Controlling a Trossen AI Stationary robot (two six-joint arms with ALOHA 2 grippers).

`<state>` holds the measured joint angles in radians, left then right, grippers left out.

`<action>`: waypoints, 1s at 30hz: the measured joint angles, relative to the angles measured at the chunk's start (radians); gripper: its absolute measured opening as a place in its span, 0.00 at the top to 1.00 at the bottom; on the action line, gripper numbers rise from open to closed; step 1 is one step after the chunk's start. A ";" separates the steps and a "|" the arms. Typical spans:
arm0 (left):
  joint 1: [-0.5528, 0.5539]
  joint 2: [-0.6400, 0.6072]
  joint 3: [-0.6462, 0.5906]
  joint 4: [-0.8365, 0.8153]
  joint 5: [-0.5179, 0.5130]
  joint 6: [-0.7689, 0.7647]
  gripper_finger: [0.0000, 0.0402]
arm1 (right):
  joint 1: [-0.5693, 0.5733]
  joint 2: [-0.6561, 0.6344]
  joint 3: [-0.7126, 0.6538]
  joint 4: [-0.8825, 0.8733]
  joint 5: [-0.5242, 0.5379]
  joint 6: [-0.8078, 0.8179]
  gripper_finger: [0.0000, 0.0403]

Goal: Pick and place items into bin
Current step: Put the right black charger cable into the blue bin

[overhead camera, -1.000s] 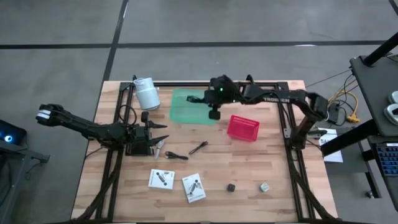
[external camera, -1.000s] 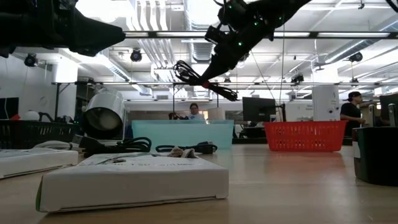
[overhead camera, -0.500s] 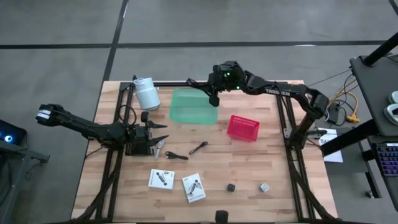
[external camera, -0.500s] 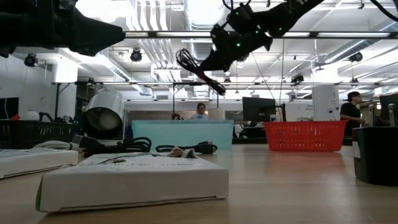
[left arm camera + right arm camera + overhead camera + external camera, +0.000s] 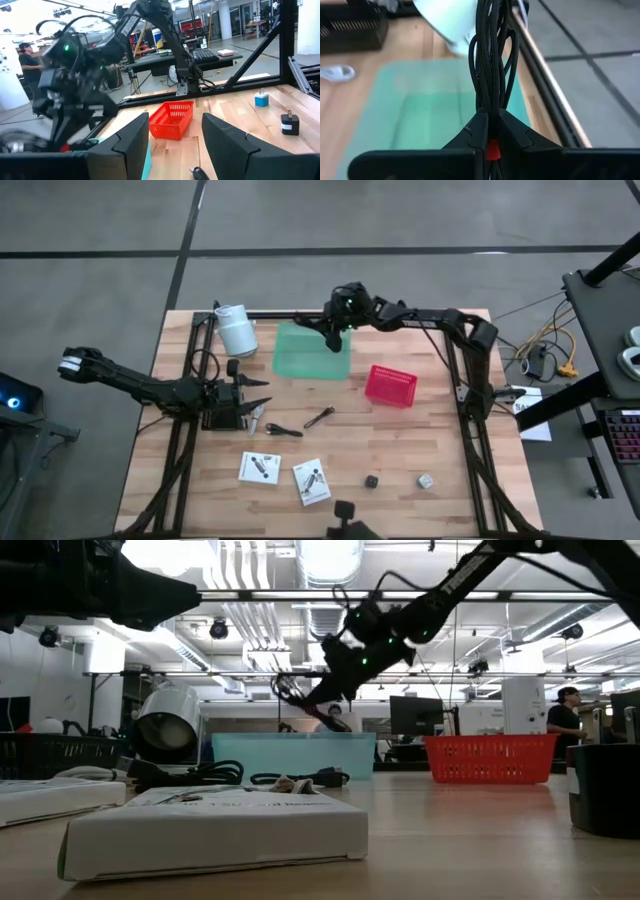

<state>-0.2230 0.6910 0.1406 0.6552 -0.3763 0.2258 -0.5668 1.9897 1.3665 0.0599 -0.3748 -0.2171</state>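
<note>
Right hand is pinching a coiled black cable, hanging it over the green bin; left hand, jaws wide and empty, is waiting close beside the bin; trailing loops are risking draping over the bin's rim on release.

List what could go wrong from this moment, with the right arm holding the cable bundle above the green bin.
1. The right gripper holds the black cable bundle near the far edge of the green bin; released here, loops might drape over the rim.
2. The white roll stands close beside the bin, so a swinging loop could brush it.
3. The bundle hangs loosely and may snag on the gripper when released.
</note>
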 joint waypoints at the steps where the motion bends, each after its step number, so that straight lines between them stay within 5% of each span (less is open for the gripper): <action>1: 0.000 0.000 0.000 0.001 0.000 -0.001 0.58 | -0.002 0.016 0.013 -0.018 0.000 -0.011 0.96; 10: 0.000 0.000 0.000 0.000 0.000 -0.002 0.58 | -0.002 0.109 0.158 -0.272 0.000 -0.110 0.96; 30: 0.000 0.000 0.000 -0.008 0.000 -0.003 0.58 | 0.000 0.110 0.215 -0.319 0.002 -0.039 0.77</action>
<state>-0.2229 0.6910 0.1406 0.6472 -0.3763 0.2227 -0.5673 2.1000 1.5818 -0.2593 -0.3726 -0.2566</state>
